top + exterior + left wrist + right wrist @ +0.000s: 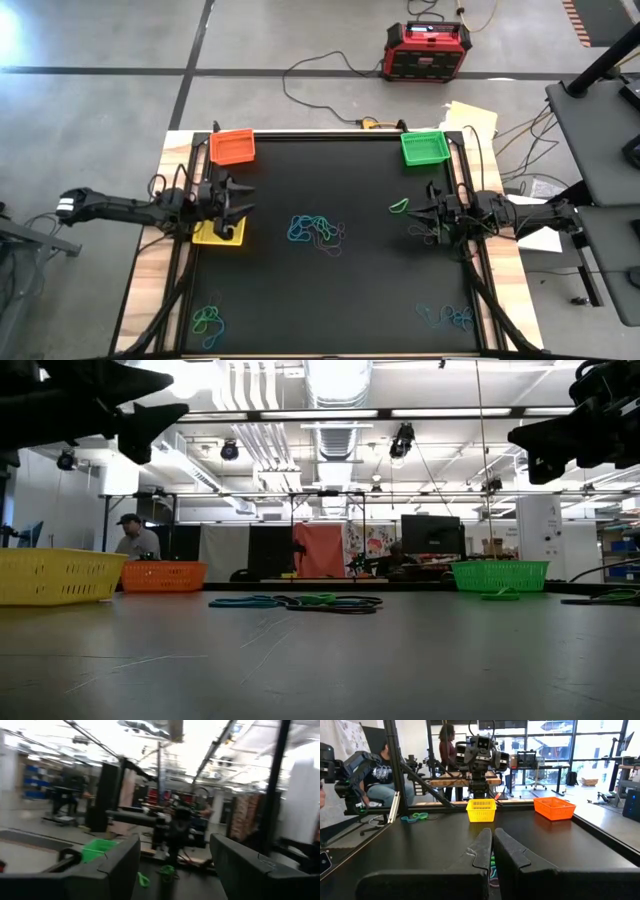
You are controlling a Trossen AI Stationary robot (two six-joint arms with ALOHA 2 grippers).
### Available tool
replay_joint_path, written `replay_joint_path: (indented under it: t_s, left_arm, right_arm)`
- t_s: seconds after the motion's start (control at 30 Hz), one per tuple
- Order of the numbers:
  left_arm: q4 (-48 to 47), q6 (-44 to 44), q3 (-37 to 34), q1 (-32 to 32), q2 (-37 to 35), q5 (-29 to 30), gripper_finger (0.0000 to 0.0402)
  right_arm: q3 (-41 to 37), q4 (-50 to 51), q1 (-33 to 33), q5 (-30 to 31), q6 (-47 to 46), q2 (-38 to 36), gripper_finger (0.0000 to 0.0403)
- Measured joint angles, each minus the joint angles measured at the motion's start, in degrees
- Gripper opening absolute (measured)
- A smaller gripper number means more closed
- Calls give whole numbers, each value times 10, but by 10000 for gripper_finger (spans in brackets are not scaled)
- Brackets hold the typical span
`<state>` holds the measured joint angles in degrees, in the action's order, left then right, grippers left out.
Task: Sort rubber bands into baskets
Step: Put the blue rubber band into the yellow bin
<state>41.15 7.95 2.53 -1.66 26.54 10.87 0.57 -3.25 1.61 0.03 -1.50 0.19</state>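
Nearest the bottom edge, two clusters of rubber bands (209, 321) lie unsorted; a bigger tangle (316, 229) sits mid-bench. Left claw (240, 197) hangs wide and empty over the yellow basket (213, 236); right claw (419, 212), fingers nearly together, seems empty at right. Farthest up, orange basket (232, 146) and green basket (423, 147) look empty. Early days, plenty of open bench (350, 290).

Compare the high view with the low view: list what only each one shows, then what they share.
Only the high view shows the red-and-black box on the floor and two loose clusters of thin rubber bands along the table's near edge. Only the low view shows a seated person behind the table. Both show the orange, green and yellow plastic mesh baskets.
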Motion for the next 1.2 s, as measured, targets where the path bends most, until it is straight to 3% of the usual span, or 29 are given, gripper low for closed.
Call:
replay_joint_path:
  t_s: [0.37,0.7,0.97,1.2]
  left_arm:
    - [-75,58,36,0,78,92,223]
    - [-72,176,41,-39,153,68,223]
    - [-38,190,56,-120,232,185,223]
    - [-38,172,99,-135,317,207,223]
  right_arm:
    - [0,0,0,0,0,0,9]
    - [0,0,0,0,0,0,9]
    - [0,0,0,0,0,0,9]
    - [0,0,0,0,0,0,9]
